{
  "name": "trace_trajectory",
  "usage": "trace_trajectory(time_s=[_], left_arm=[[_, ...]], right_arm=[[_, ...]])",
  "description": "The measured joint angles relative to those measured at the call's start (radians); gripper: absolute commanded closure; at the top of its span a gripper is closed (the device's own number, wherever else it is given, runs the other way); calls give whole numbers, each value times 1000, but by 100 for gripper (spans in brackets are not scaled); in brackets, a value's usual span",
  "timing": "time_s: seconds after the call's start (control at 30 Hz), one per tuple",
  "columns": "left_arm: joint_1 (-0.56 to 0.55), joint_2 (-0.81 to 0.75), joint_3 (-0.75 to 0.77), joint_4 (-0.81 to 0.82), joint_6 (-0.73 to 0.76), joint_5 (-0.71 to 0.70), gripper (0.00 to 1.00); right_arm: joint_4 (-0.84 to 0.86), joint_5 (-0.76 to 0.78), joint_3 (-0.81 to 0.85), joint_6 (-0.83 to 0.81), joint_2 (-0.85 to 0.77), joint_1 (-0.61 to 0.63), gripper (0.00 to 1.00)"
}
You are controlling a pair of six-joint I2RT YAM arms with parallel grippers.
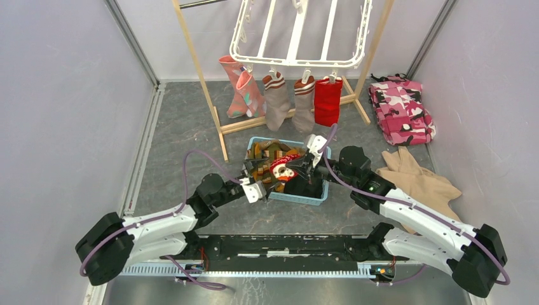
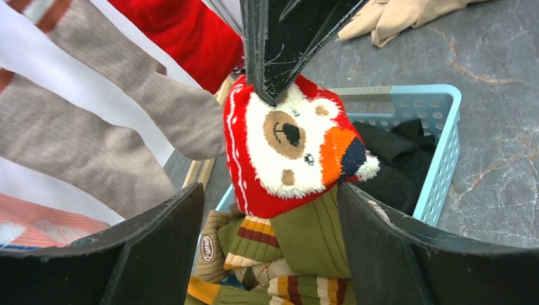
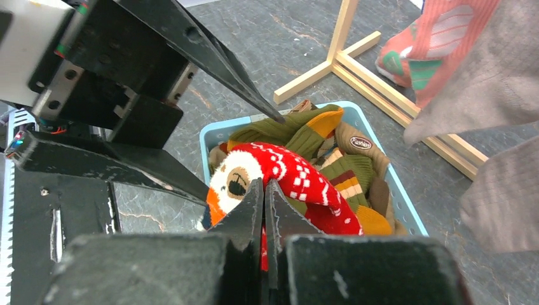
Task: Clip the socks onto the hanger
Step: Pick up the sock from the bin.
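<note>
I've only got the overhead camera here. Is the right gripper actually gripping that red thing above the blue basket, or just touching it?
Observer: Gripping. The right wrist view shows the right gripper shut on a red bear-face sock.
Operator: Where's the left gripper?
Observer: The left wrist view shows the left gripper open, one finger on each side of that sock.
Operator: What's under it?
Observer: Olive striped socks, piled in the blue basket.
</note>
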Motion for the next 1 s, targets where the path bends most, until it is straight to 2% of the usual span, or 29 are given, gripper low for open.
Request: trace_trajectory(time_s=[0.17,0.4,0.5,0.53,0.57,0.67,0.8,0.9,1.0], left_arm=[[-2,93,30,26,2,26,34],[-4,142,43,89,-40,81,68],[-4,142,51,102,-80,104,85],[-4,142,54,100,-93,111,92],[-4,142,57,94,-108,124,95],[-3,135,61,73,-158,150,98],[18,133,61,69,-328,186,98],[72,135,53,100,-513,219,97],[165,148,44,161,-722,296,95]], right_arm=[[5,-22,0,3,9,0,99],[5,-24,0,5,9,-8,90],[5,-24,0,6,9,-14,80],[5,-24,0,9,9,-15,74],[4,-24,0,9,9,-16,67],[-4,-24,0,1,4,-27,49],[-26,-25,0,-34,-45,-60,27],[-27,-42,0,-74,-105,-74,20],[-29,-125,0,-145,-153,-73,19]])
